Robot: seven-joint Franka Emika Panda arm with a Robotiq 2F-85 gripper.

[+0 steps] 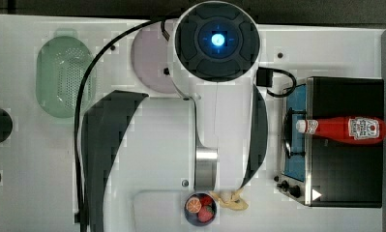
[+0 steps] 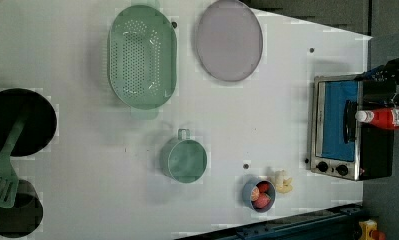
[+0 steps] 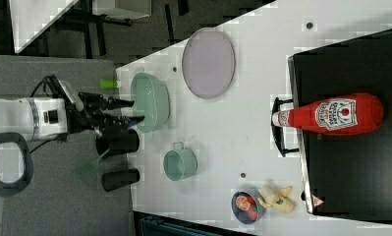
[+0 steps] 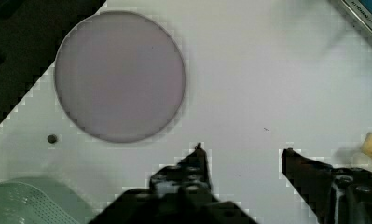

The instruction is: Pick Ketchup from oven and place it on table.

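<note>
Nothing of the task done yet: ketchup bottle [image 1: 345, 129] lying on its side across the black top of the oven [image 1: 345, 183], white cap poking out over the front edge above the door handle, untouched. Gripper [image 4: 242, 151] empty, fingers spread apart with bare white table [image 4: 267, 70] between them, held high above the tabletop and well apart from the bottle. All still to do: travel to the oven, descend, grasp, lift, carry, set down. Room for the approach looks good from above, with nothing standing over or beside the bottle on the oven top. Worth minding: the bottle's round body, likely to roll if nudged, and the oven's front edge under the cap. For the landing, a wide bare stretch of table between the oven and the mint cup [image 2: 184, 160] in the left view; less room near the fruit bowl [image 2: 259, 195] and the banana [image 2: 283, 181], near the oven's front corner. Lilac plate [image 2: 229, 40] and green colander [image 2: 142, 56] well away from the oven.
</note>
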